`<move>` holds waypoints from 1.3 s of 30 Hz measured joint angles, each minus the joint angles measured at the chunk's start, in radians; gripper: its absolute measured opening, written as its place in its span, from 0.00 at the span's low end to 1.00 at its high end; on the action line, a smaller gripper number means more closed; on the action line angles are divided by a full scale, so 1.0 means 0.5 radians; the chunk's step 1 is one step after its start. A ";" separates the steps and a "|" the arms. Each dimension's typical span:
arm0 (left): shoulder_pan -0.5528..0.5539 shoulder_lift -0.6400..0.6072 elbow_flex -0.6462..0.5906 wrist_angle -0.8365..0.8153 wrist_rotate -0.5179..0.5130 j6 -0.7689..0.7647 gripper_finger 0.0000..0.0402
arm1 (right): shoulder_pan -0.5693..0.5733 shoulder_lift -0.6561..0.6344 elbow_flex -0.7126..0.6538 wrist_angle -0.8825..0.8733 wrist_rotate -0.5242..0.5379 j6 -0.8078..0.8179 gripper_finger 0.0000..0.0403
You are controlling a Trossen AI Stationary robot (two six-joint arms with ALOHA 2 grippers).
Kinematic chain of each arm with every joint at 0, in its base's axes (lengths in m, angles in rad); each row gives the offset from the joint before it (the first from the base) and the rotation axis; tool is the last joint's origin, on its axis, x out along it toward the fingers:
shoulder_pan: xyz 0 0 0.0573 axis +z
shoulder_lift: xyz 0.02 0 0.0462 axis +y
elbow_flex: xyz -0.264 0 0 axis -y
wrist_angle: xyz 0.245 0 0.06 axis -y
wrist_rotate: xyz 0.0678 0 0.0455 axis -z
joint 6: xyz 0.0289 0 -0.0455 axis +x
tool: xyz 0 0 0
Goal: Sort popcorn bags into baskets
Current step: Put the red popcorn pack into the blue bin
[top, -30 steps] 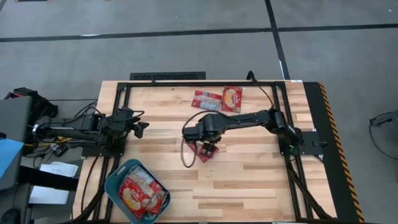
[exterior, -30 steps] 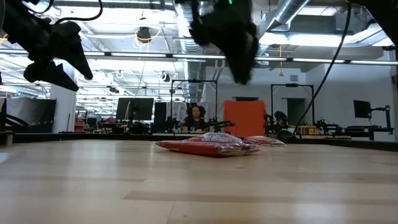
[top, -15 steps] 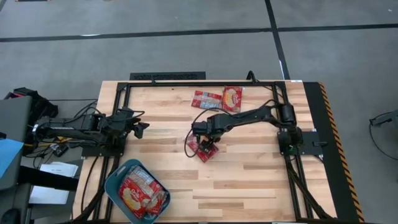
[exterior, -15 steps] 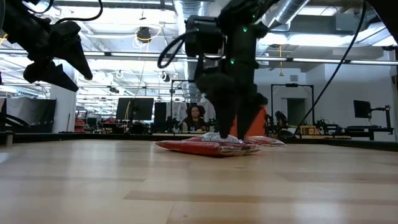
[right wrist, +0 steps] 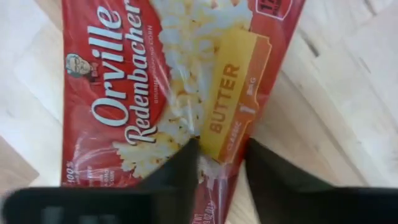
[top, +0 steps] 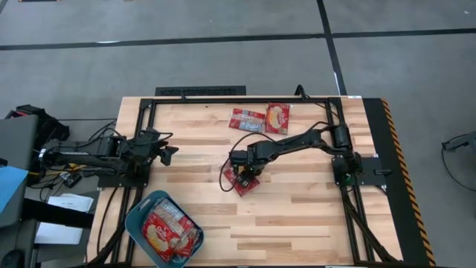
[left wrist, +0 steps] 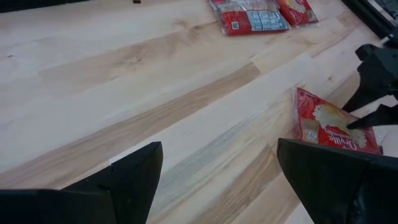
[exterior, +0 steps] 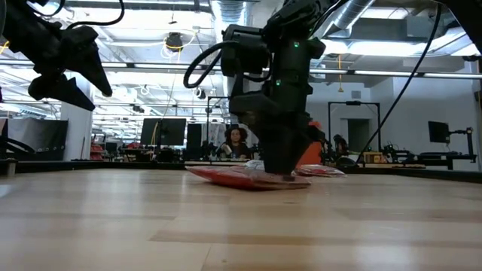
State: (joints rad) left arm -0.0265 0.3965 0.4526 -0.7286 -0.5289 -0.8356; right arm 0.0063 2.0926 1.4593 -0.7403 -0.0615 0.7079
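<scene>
A red popcorn bag (top: 243,182) lies flat on the wooden table near its middle; it also shows in the low view (exterior: 245,178) and the left wrist view (left wrist: 333,124). My right gripper (top: 242,173) stands on it from above, its fingers closed in on the bag's face (right wrist: 221,163). My left gripper (top: 168,154) hangs open and empty above the table's left part, far from the bag (left wrist: 217,180). Two more red bags (top: 248,119) (top: 277,117) lie flat near the far edge. The teal basket (top: 136,216) stands at the near left with several bags in it. My right gripper comes from above, pointing down, onto the bag's printed top face. Its two fingertips (right wrist: 180,165) stand close together, with the yellow BUTTER label (right wrist: 227,118) running in between them. The bag lies on the table under the fingers (exterior: 280,172).
A black frame rail (top: 223,100) runs along the table's far edge and down both sides by the arm bases. Bare wood lies between the bag and the basket. Beyond the table, a person sits far back in the room (exterior: 237,141).
My right gripper has come down from high above the table onto the bag near the table's middle, and its fingers, spread wide half a second ago, have closed in on the bag's face. The bag stays on the table.
</scene>
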 joint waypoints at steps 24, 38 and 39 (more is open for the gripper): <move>-0.001 0.001 0.000 0.000 -0.054 -0.032 0.76 | 0.123 -0.005 0.693 -0.019 -0.039 -0.033 0.01; 0.000 0.000 0.000 0.001 -0.072 -0.051 0.76 | 0.410 0.012 1.062 0.485 -0.040 0.123 0.01; -0.001 0.000 0.000 0.001 -0.072 -0.052 0.76 | 0.421 0.015 1.061 0.507 -0.039 0.136 0.01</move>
State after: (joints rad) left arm -0.0269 0.3965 0.4526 -0.7280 -0.5648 -0.8618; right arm 0.2166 2.1001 1.9900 -0.4870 -0.0811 0.7761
